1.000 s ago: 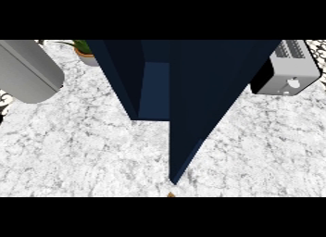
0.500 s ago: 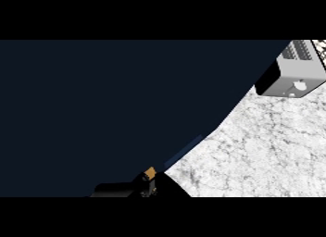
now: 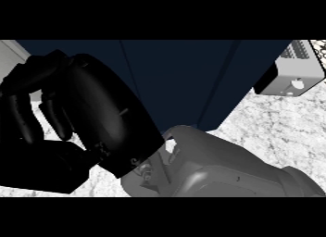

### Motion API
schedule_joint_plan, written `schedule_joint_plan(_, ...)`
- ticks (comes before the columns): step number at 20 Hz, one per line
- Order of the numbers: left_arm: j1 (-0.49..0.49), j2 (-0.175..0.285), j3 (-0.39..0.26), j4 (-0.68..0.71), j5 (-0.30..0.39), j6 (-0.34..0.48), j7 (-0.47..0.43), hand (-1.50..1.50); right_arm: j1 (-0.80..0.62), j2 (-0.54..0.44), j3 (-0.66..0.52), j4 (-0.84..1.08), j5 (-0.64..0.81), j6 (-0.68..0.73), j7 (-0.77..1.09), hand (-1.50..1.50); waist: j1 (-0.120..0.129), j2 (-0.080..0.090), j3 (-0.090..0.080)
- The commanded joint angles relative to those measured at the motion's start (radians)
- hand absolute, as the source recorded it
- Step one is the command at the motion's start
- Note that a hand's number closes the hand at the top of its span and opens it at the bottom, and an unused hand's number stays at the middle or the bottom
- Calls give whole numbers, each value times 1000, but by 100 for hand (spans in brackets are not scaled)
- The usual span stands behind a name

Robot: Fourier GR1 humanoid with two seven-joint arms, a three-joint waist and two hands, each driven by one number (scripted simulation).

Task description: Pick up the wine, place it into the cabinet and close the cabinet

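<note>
1. You are looking at the black right hand filling the left half of the head view, very close to the camera. It is lying in front of the cabinet's left part. You cannot tell from here whether it is apart, together or clamped on anything.
2. Its smooth grey forearm is coming in from the lower edge, right of centre, and is slanting up and to the left to meet the hand at the wrist.
3. Behind both, the tall dark blue cabinet is taking up the upper middle of the view. Thin upright seams are running down its front, and its lower corner is ending just above the forearm. You cannot tell whether its door is open or closed.
4. You cannot tell where the wine is: the hand, the forearm and the cabinet's front are covering most of the view.
5. The white-and-grey marbled desk is showing to the right of the cabinet and in a small patch under the hand at the lower left.
6. A silver boxy toaster with a black side and a round knob is standing on the desk at the upper right, near the cabinet's right edge.
7. A pale grey rounded object is peeking out at the upper left corner, behind the hand.
</note>
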Motion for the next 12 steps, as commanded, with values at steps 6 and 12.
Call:
schedule_joint_plan(6,-49,-47,10,2,-42,41,38,-150,-169,12,-171,398,-40,115,-175,150,-15,-1,1)
schedule_joint_plan(12,-74,-47,64,100,-25,-52,42,-150,-150,-35,-256,480,-62,219,-253,150,-31,-1,1)
